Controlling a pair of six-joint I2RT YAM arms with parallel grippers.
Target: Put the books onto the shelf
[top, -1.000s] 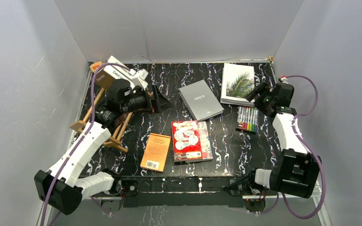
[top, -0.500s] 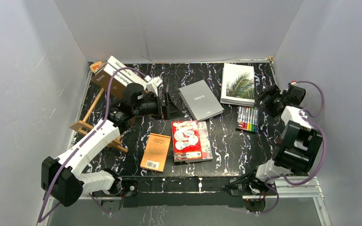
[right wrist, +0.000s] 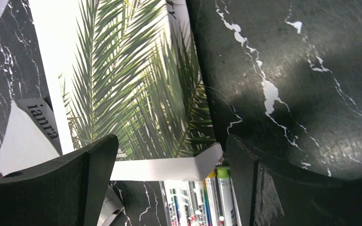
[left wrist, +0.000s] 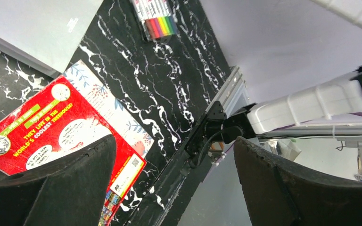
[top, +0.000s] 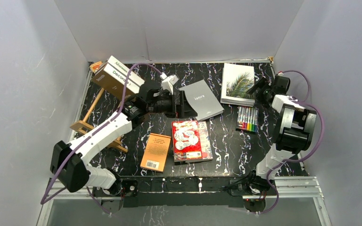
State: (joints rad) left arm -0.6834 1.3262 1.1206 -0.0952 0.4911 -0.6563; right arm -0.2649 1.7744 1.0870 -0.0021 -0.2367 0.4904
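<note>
- Books already shelved: a brown hardback and a white book lie stacked and tilted on the far end of the shelf, at the left side of the table.
- Books outstanding:
  - The grey book is mid-table and the palm-leaf book is at far right.
  - The red book lies on top of a floral-covered book, with the orange paperback just beside them.
  - All of these lie flat.
- Jaws of the left gripper stand wide apart with nothing between them. It hangs high over the grey book's left edge and does not touch the book.
- Jaws of the right gripper stand wide apart. A corner of the palm-leaf book shows in the gap, and no grip is evident. The marker pack lies just beside that corner.
- Step in hand, as judged: both arms are heading for the palm-leaf book.
- Method recommended:
  - A flat book gives no purchase from above, so pinch across its thickness at an edge or corner, working one finger under the cover.
  - Grip near the spine so the pages do not fan open.
  - The right arm should keep clear of the markers.
- Materials:
  - The covers look smooth and slightly glossy, so they are likely slippery.
  - The hardbacks are rigid slabs, while the paperback is thinner and will probably flex.
  - The shelf is bare slatted wood with open frame sides, apparently light and liable to shift if bumped.
  - The table surface is hard, black and white-veined.
</note>
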